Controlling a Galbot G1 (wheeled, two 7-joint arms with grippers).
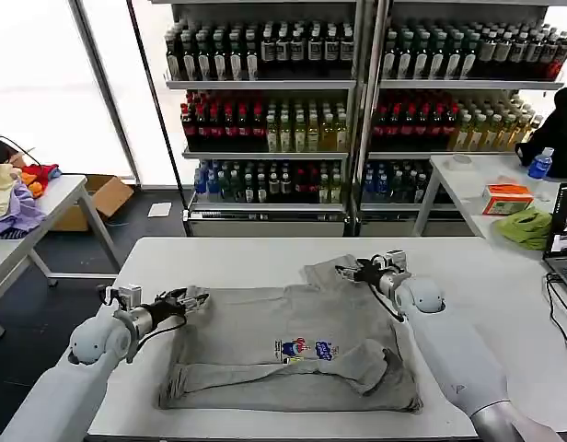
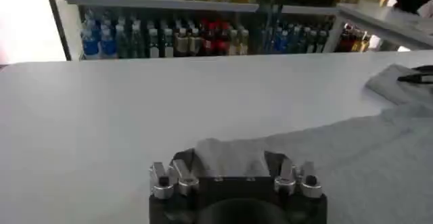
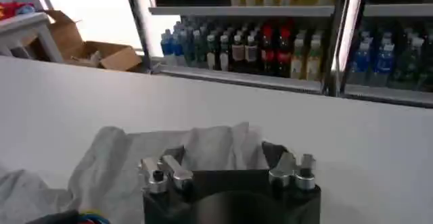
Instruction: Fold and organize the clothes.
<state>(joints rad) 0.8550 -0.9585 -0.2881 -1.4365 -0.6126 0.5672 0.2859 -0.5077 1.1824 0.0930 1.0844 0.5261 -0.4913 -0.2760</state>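
grey shirt (image 1: 283, 345), half folded on table (image 1: 504, 276). left gripper (image 1: 190, 299) and right gripper (image 1: 355, 271) each pinch an edge; thin holds risk slipping, spoiling the fold.

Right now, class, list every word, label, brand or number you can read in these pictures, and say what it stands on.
None can be read.
Chest print on the grey shirt: multicoloured, too small to read.
Bottle labels on the shelves: too small and blurred.
Orange box on the side table: its markings are illegible.
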